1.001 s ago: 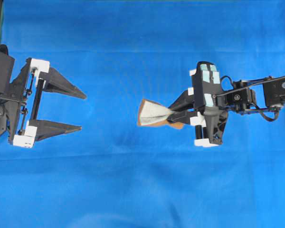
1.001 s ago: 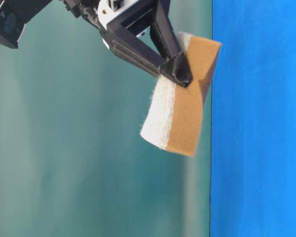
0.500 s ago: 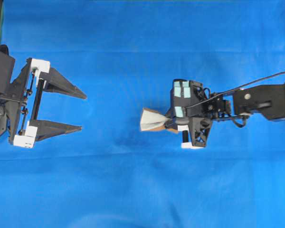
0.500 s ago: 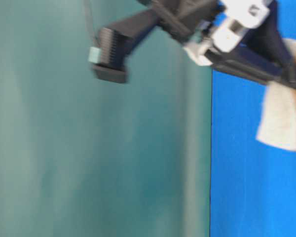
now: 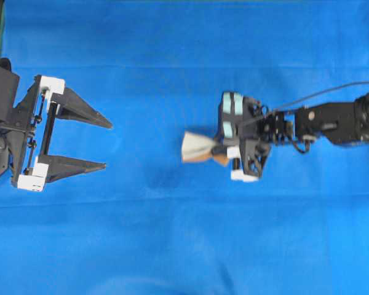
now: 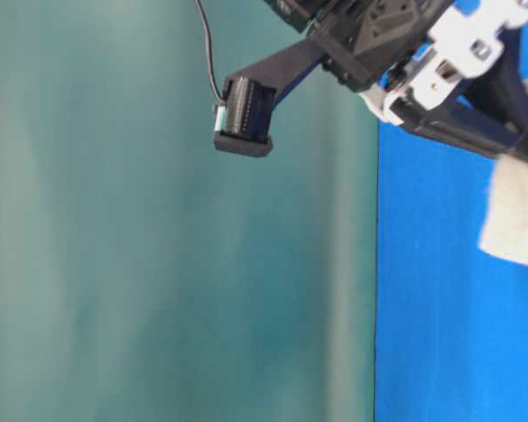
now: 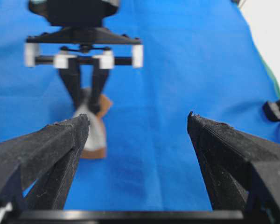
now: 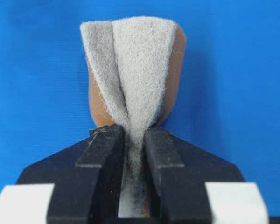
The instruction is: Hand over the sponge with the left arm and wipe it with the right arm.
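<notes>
Plainly unlabelled sponge (image 8: pixel 130 70), pinched in right claw (image 8: pixel 130 144), left claw (image 5: pixel 107 145) agape.

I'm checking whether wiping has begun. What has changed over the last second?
The right arm tipped its wrist downward, lowering the sponge toward the blue cloth; its fingers stayed pinched on it. The left arm kept still, fingers wide apart.
</notes>
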{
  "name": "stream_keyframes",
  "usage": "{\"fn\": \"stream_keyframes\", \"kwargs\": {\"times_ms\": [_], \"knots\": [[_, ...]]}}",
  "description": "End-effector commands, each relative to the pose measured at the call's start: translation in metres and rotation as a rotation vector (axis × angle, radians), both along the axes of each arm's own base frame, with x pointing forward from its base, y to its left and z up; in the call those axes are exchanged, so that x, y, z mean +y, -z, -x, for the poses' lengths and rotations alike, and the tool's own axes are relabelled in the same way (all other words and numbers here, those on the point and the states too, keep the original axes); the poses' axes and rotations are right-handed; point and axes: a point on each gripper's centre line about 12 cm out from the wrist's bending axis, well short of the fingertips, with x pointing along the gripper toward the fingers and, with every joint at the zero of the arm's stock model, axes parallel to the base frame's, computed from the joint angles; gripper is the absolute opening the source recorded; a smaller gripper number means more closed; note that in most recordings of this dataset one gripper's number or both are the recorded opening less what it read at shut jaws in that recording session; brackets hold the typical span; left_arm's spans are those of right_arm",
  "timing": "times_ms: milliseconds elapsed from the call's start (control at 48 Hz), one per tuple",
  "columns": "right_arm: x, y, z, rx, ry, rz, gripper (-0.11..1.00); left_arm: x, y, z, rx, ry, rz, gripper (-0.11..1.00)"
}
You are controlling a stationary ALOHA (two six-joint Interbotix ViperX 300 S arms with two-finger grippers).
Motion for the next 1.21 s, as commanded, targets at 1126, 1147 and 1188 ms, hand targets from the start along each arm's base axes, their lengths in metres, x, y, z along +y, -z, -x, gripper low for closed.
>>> {"fn": "stream_keyframes", "kwargs": {"times_ms": [1126,1147,1188], "knots": [[0.072,-0.018,-0.008,-0.071,-0.098,-0.087,0.18,-0.001,-0.005,-0.002,-0.022,0.004,-0.001,0.83],[0.074,-0.018,-0.008,-0.070,-0.099,-0.092,0.18,-0.001,-0.005,-0.002,-0.022,0.004,-0.001,0.83],[0.079,-0.019,-0.008,-0.071,-0.105,-0.100,0.19,-0.001,-0.005,-0.002,-0.022,0.004,-0.001,0.83]]}}
